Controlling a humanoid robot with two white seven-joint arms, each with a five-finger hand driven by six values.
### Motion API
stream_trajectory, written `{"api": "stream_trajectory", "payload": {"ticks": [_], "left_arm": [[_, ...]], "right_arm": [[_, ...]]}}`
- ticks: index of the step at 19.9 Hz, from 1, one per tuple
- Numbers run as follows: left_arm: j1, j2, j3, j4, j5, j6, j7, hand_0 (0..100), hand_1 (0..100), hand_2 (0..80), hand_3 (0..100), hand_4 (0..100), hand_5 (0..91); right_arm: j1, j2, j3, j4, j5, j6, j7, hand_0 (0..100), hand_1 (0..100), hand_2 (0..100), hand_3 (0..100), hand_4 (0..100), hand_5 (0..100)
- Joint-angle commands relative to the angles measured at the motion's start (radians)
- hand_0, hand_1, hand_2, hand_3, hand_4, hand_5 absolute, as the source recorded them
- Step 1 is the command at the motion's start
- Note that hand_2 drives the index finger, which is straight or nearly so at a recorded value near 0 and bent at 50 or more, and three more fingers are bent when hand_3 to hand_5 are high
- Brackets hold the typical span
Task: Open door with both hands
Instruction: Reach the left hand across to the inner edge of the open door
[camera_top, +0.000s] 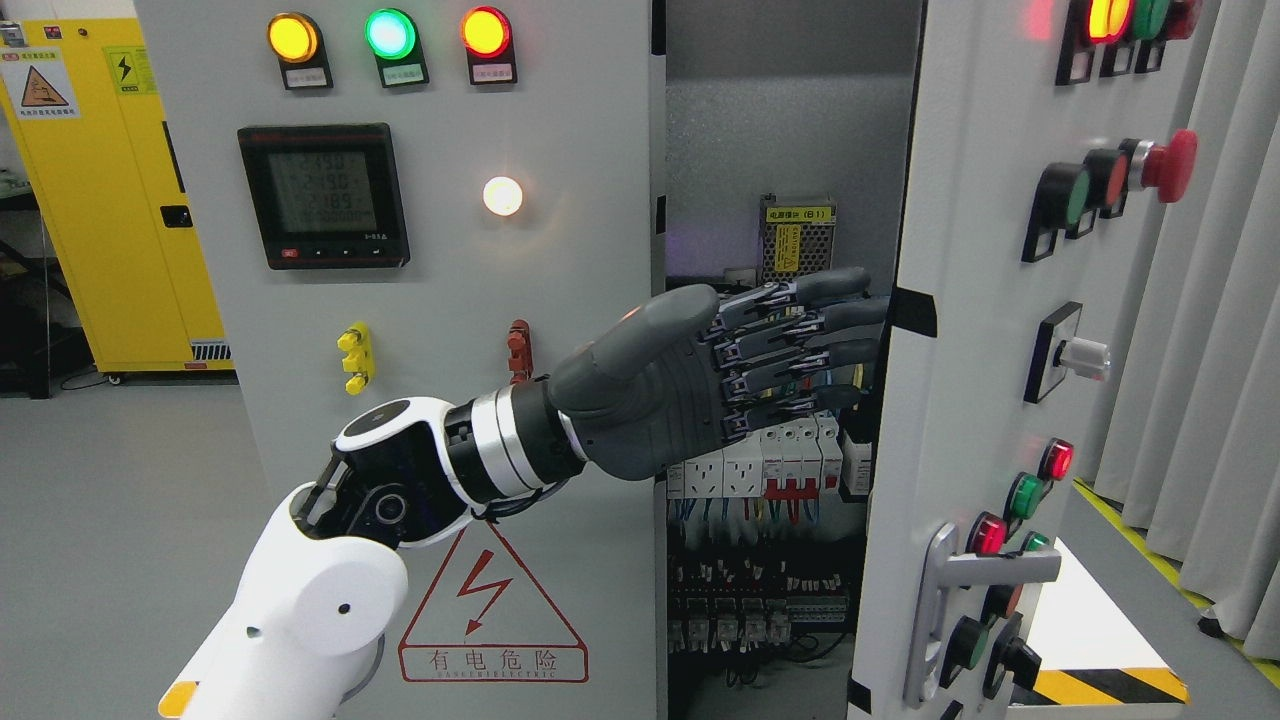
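The grey electrical cabinet has two doors. Its right door (985, 330), carrying buttons and a silver handle (958, 590), stands partly swung out toward me, and the left door (580, 130) is closed. My left hand (862, 335) reaches across from the lower left into the gap. Its fingers (820, 322) are stretched out nearly straight, with their tips at the inner edge of the right door and nothing gripped. The fingertips' contact with the edge is partly hidden. My right hand is out of view.
Inside the opening I see breakers (790, 465), wiring and a power module (797, 240). The left door carries a meter (322, 195) and four lit lamps. A yellow cabinet (110, 200) stands at far left, and curtains (1215, 330) hang at far right.
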Motion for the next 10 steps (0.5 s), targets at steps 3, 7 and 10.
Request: {"api": "stream_trajectory", "payload": {"ticks": [3,7,10], "left_arm": [[-0.028,-0.117,-0.062,0.083,-0.001,-0.007,0.0,12,56,0.0,0,0,0.0],[-0.028,-0.131,-0.073,0.086,-0.003,-0.007,0.0,12,56,0.0,0,0,0.0],[-0.028,-0.139,-0.075,0.089,-0.003,-0.007,0.0,12,56,0.0,0,0,0.0]], "right_arm": [[-0.028,0.032,0.008,0.0,0.0,-0.001,-0.001,0,50,4,0,0,0],[-0.028,0.032,0.008,0.0,0.0,-0.001,-0.001,0,50,4,0,0,0],[-0.028,0.032,0.008,0.0,0.0,-0.001,-0.001,0,50,4,0,0,0]]}}
